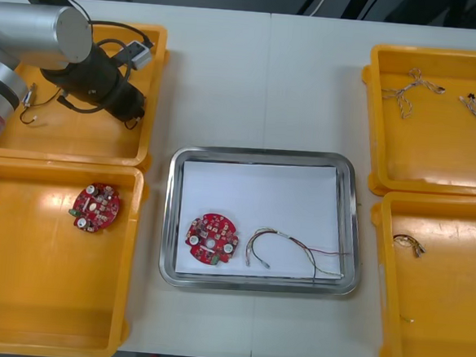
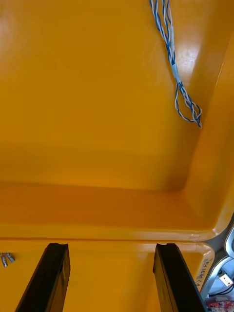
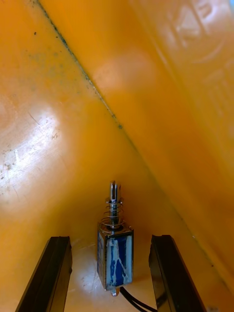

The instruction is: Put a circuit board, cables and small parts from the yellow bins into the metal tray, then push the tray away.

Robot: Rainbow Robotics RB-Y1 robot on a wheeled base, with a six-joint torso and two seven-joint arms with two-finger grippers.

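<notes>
Left gripper (image 3: 109, 239), fingers apart, straddles small metal part (image 3: 115, 253) on yellow bin (image 1: 69, 134) floor, 10 o'clock from metal tray (image 1: 264, 157). Long axis lies parallel to my fingers; closing should catch it. Right gripper (image 2: 112, 246) idles spread over right-side bin (image 2: 97, 122).

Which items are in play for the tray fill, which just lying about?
In play: left end effector, open around a small metal part in the far-left yellow bin; metal tray, holding a circuit board and a cable.
Lying about: second circuit board, near-left bin; blue-and-white cable beyond the open right end effector.
</notes>
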